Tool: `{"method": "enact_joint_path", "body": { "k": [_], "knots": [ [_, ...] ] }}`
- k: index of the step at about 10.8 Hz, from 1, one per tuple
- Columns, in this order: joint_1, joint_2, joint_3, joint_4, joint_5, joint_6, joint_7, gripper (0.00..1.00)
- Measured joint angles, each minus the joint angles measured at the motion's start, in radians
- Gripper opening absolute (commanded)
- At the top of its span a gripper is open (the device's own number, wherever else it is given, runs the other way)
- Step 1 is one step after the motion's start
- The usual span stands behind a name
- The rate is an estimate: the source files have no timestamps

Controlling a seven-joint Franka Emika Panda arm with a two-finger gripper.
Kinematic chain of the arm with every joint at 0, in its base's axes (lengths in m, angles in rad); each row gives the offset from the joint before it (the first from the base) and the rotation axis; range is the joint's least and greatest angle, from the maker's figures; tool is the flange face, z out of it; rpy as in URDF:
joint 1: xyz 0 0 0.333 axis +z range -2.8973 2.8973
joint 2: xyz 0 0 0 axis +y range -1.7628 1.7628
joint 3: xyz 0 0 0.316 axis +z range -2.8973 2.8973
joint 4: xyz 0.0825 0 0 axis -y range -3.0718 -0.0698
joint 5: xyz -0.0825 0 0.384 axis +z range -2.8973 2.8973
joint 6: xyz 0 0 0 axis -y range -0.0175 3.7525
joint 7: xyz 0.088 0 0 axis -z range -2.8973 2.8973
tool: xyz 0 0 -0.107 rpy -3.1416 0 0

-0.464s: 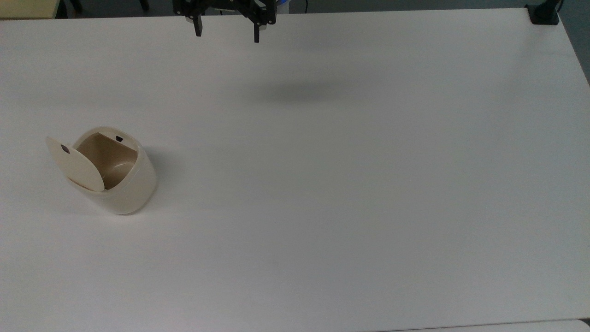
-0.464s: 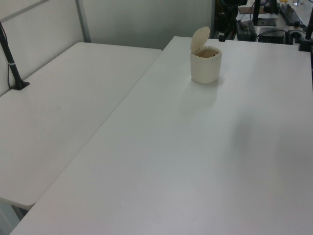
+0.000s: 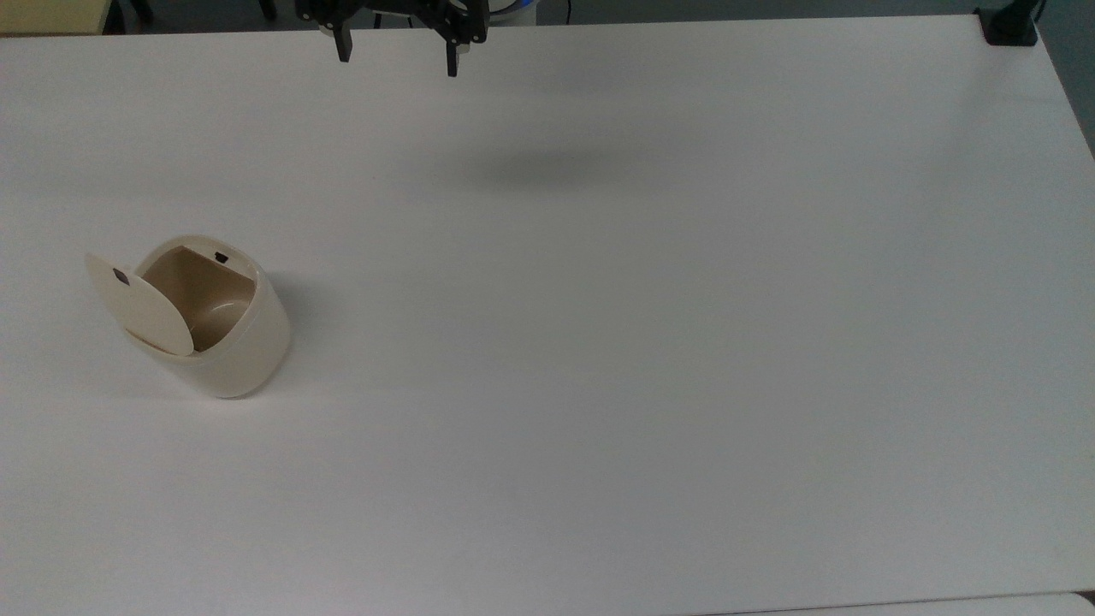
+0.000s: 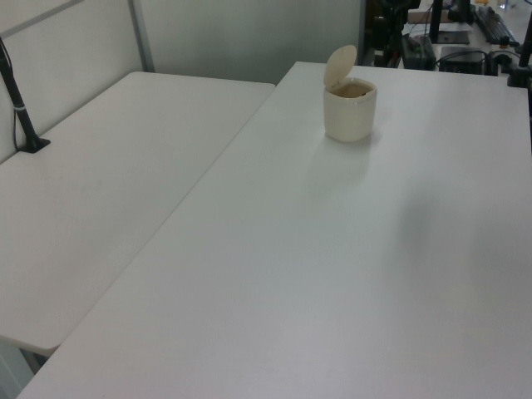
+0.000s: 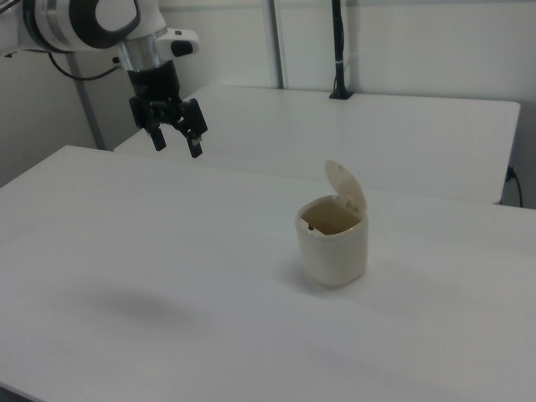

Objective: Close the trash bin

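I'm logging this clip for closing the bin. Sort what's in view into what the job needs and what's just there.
Needed for the job:
- trash bin, standing on the white table
- its lid, hinged up, open
- gripper, open, high above the table, far from the bin

Just there:
- second table alongside
- black clamp post on it

White table [image 3: 650,359], second white table [image 4: 108,183] beside it, black clamp [image 3: 1009,26].
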Motion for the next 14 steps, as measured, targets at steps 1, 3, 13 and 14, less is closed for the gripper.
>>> {"method": "enact_joint_path", "body": {
  "k": [1, 3, 13, 14],
  "knots": [
    [0.0, 0.0, 0.0, 0.0, 0.0, 0.0, 0.0, 1.0],
    [0.0, 0.0, 0.0, 0.0, 0.0, 0.0, 0.0, 1.0],
    [0.0, -0.001, -0.001, 0.001, 0.0, 0.0, -0.035, 0.11],
    [0.0, -0.001, -0.001, 0.001, 0.0, 0.0, -0.044, 0.0]
  ]
}}
